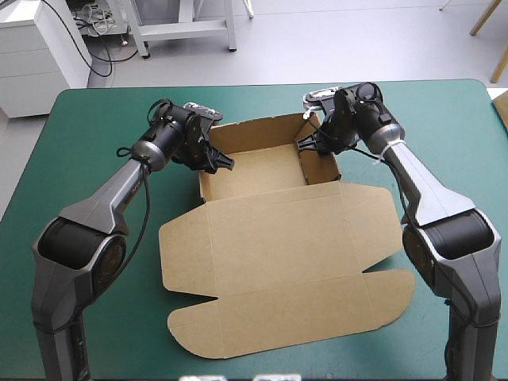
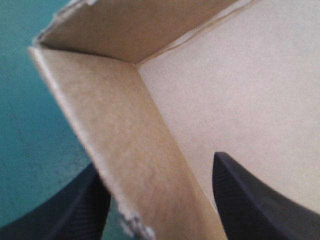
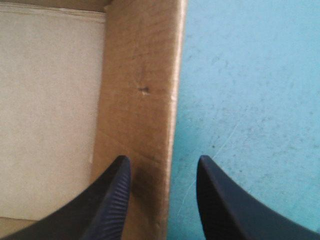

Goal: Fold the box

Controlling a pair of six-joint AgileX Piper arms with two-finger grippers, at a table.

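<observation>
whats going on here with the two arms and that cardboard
Two robot arms are folding a brown box on the teal-green table cover. Its far part stands as an open tray with walls raised, and the lid lies flat toward the near edge. The jaws of the left arm are open astride the tray's left wall, one inside and one outside. Those of the right arm straddle the right wall the same way. Neither pair is clamped on the board.

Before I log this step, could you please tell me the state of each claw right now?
Left claw: open, astride one wall of the box.
Right claw: open, astride the opposite wall.
</observation>
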